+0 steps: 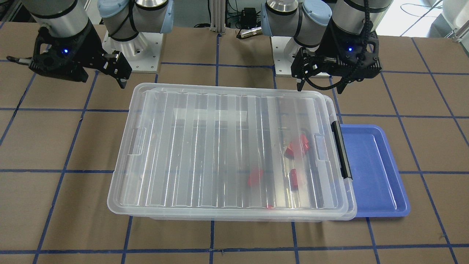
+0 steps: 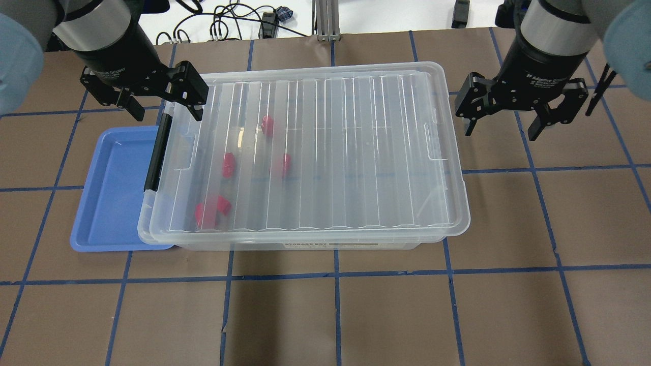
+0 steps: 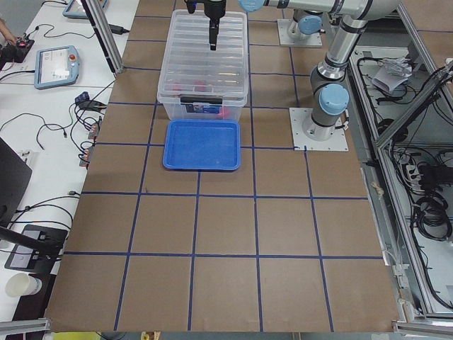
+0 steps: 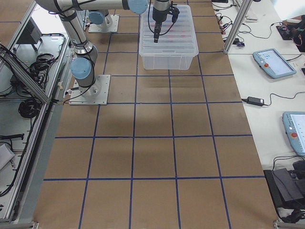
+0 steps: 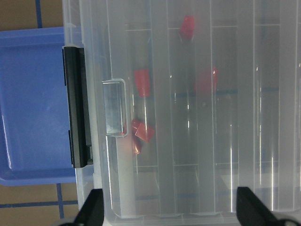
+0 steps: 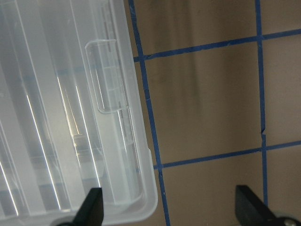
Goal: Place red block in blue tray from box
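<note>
The box (image 2: 325, 152) is a clear bin with its ribbed lid shut and a black latch bar (image 2: 155, 152) on its left end. Through the lid I see three single red blocks (image 2: 229, 165), (image 2: 267, 125), (image 2: 285, 163) and a clump of red pieces (image 2: 211, 211). I cannot tell which single one is meant. The blue tray (image 2: 109, 188) lies empty against the latch end, partly under the box rim. My left gripper (image 2: 164, 109) is open and empty above the latch end. My right gripper (image 2: 501, 129) is open and empty above the table, beside the box's right end.
The table (image 2: 335, 315) is brown board with a grid of blue tape lines. The arm bases (image 1: 132, 55) stand on plates behind the box. Cables and a metal post (image 2: 325, 20) sit at the far edge.
</note>
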You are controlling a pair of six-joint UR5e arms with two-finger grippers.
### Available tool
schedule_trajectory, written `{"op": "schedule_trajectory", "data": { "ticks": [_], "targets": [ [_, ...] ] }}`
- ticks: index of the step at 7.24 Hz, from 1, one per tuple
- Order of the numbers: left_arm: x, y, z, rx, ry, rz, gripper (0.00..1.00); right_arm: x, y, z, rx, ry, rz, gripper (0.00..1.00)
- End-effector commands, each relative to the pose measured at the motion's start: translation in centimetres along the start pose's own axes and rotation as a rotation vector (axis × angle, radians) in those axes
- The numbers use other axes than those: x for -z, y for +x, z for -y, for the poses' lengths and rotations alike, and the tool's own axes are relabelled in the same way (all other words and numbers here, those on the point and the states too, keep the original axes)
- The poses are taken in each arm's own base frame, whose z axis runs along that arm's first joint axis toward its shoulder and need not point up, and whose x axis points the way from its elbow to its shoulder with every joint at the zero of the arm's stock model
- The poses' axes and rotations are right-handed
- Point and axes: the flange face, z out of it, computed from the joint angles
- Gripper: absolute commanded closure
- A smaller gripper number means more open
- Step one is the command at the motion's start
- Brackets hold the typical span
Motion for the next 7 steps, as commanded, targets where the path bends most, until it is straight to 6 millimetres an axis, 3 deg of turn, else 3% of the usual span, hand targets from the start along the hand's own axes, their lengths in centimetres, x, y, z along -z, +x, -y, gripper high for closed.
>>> {"op": "schedule_trajectory", "data": {
  "ticks": [1,5,6,7],
  "targets": [
    [-0.1,0.0,0.0,0.000,0.001,-0.004,0.00,-4.0,-0.7,5.4,0.001,0.046,0.000,0.00],
    [0.2,0.0,0.0,0.000,0.007,0.002,0.00,-8.6,-1.2,8.0,0.006,-0.026,-0.006,0.00],
    [0.3,0.0,0.0,0.000,0.008,0.002,0.00,-10.4,-1.4,9.6,0.008,-0.035,-0.007,0.00],
    [0.3,0.0,0.0,0.000,0.008,0.002,0.00,-11.0,-1.4,9.8,0.005,-0.043,-0.008,0.00]
  ]
}}
